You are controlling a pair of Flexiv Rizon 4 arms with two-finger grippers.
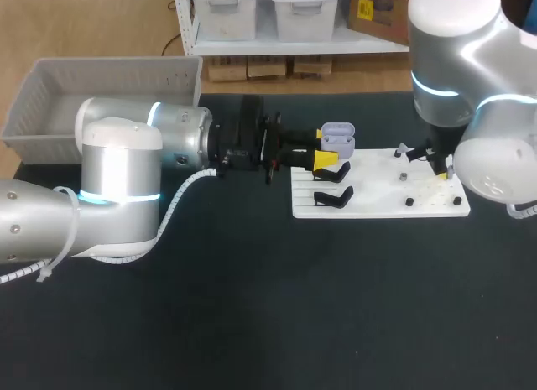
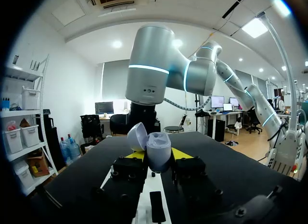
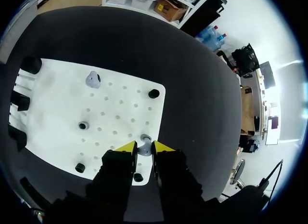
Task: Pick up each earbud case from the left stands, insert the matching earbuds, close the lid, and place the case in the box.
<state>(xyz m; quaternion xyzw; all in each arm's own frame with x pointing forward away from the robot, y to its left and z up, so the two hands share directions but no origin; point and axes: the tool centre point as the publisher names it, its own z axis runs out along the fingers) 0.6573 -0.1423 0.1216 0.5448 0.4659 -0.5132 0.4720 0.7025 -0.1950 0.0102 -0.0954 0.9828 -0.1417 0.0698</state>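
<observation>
My left gripper is shut on a lavender earbud case, held above the white board's left end with its lid open. In the left wrist view the case sits between the yellow tips of the left gripper, lid tipped back. Below it are two black stands. My right gripper points down at the board's right part, its tips closed on a small lavender earbud on its peg. A second earbud rests further along the board.
A grey basket stands at the table's back left. Black pegs stick up from the board around the right gripper. The dark tabletop stretches in front of the board.
</observation>
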